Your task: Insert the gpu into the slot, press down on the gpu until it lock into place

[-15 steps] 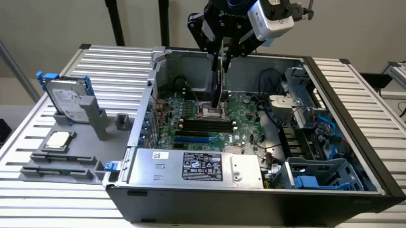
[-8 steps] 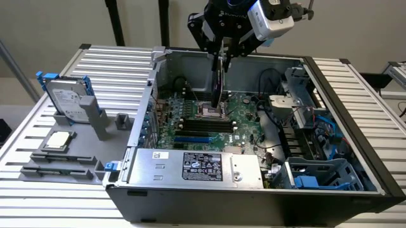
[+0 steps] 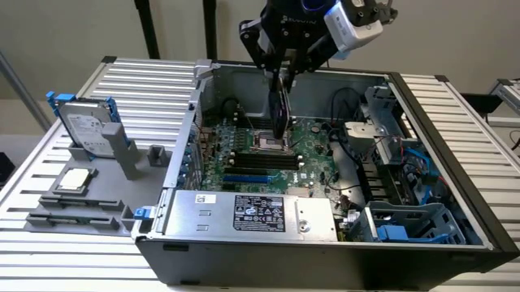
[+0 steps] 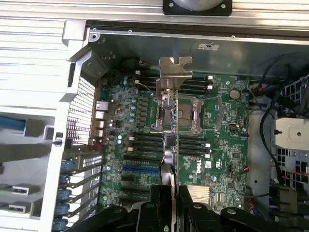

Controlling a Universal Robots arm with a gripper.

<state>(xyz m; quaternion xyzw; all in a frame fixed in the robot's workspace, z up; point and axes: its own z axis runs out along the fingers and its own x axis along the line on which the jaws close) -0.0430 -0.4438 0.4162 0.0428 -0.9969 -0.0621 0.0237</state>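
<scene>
The gpu (image 3: 281,109) is a thin black card hanging edge-on and upright above the motherboard inside the open computer case. My gripper (image 3: 281,76) is shut on its top edge. In the wrist view the gpu (image 4: 174,145) runs as a narrow edge with its silver bracket (image 4: 173,72) at the far end, and my gripper (image 4: 173,205) clamps it between two black fingers (image 4: 161,203). The slot (image 3: 246,179) is a bright-blue strip nearer the case front, beside the black memory slots; the card hangs over the processor socket area, apart from the slot (image 4: 140,169).
A silver power-supply box (image 3: 243,213) fills the case front. Black memory slots (image 3: 260,161) and the processor socket (image 3: 268,141) lie under the card. Cables and a drive cage (image 3: 406,225) crowd the exterior view's right. A hard drive (image 3: 85,128) stands on a grey fixture outside.
</scene>
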